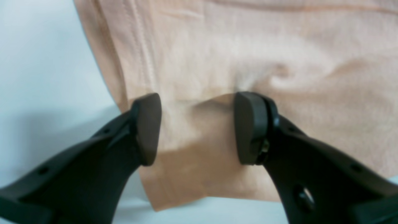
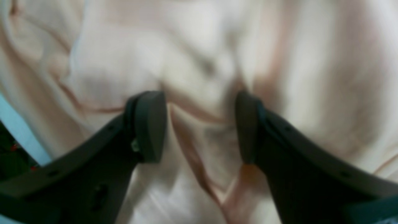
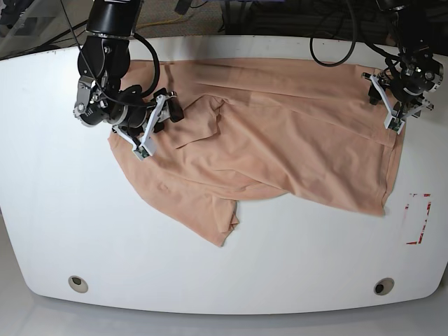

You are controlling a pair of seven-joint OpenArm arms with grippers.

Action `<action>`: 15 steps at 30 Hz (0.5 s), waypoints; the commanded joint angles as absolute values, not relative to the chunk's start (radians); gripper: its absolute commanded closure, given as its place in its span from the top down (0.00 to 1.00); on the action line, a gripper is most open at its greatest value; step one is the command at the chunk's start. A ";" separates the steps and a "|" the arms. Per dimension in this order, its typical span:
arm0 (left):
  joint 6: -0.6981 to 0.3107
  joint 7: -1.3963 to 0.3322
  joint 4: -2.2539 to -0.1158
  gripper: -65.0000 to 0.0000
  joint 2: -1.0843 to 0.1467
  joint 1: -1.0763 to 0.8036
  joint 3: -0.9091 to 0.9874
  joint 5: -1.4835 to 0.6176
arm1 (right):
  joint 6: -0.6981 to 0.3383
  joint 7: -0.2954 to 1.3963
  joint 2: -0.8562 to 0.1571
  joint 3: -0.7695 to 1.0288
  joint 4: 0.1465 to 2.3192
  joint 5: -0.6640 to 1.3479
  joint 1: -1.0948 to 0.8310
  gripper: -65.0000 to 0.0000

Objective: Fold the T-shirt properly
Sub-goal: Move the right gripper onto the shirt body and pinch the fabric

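Observation:
The peach T-shirt (image 3: 280,154) lies crumpled and partly spread across the white table (image 3: 210,280), one corner hanging toward the front. My left gripper (image 3: 380,103) is over the shirt's far right edge. In the left wrist view it (image 1: 199,124) stands open, its fingertips above the T-shirt (image 1: 248,46) beside a stitched hem, with a low ridge of cloth between them. My right gripper (image 3: 155,129) is at the shirt's left end. In the blurred right wrist view it (image 2: 199,124) is open astride wrinkled folds of the T-shirt (image 2: 202,46).
Bare table (image 1: 37,62) shows left of the hem in the left wrist view. A red marking (image 3: 418,218) sits on the table at the right, and two round holes (image 3: 78,283) (image 3: 382,286) lie near the front edge. Cables run along the back.

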State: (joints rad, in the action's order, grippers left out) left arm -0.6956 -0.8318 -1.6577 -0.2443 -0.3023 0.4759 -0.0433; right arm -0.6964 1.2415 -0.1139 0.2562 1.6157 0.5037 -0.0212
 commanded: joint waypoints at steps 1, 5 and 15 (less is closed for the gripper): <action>-0.698 -0.865 -1.661 0.53 -0.254 -0.312 0.478 -0.018 | -0.698 1.242 -0.131 0.259 1.650 0.522 0.010 0.51; -0.698 -0.865 -1.661 0.53 -0.255 -0.329 0.478 -0.018 | -0.698 1.247 -0.131 0.259 1.647 0.516 0.041 0.51; -0.698 -0.865 -1.661 0.53 -0.255 -0.337 0.478 -0.018 | -0.698 1.207 -0.151 0.251 1.486 0.516 0.105 0.51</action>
State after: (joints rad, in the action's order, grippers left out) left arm -0.6930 -0.8177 -1.6608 -0.2478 -0.3244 0.4778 -0.0498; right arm -0.6968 1.2366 -0.1406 0.2523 1.4807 0.4999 0.0830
